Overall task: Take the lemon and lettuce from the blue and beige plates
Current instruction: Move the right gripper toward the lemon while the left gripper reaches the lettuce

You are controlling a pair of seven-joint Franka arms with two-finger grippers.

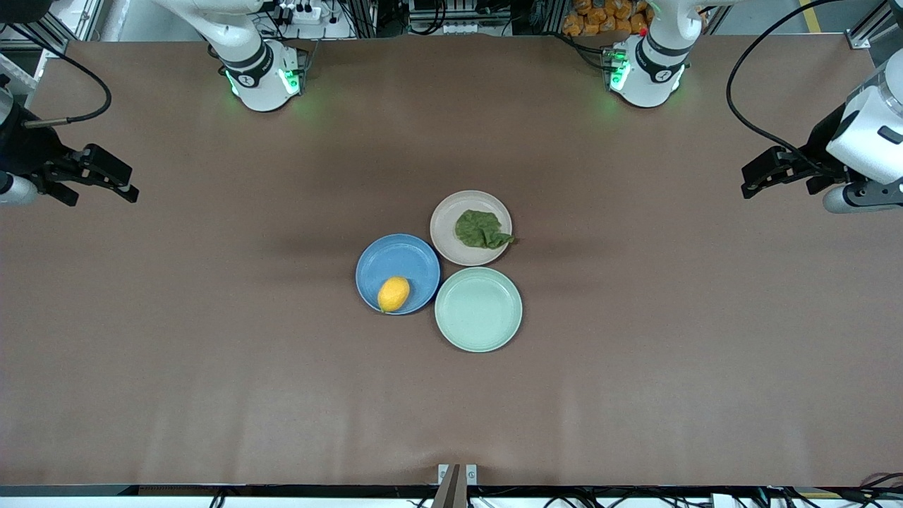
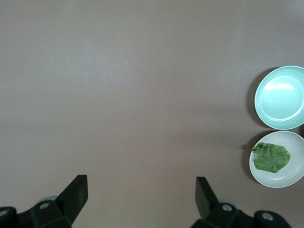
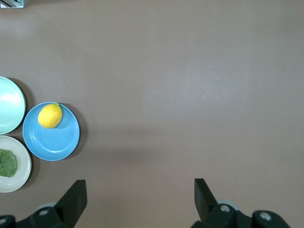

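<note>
Plates are clustered mid-desk (image 1: pixel 211 353), all round, shallow and matte: a blue plate (image 1: pixel 397 261) bearing an oval, glossy lemon (image 1: pixel 394 293), a beige plate (image 1: pixel 451 236) bearing wrinkled lettuce (image 1: pixel 482 229), and a mint plate (image 1: pixel 478 309). The left pincer (image 1: pixel 755 180) and right pincer (image 1: pixel 121 185) are held spread wide over opposite desk ends.

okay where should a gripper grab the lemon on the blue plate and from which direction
Probably from straight above, fingers closing across the narrow middle of the lemon. It lies on its side near the rim of the blue plate, so a low sideways approach would likely hit the rim.
</note>
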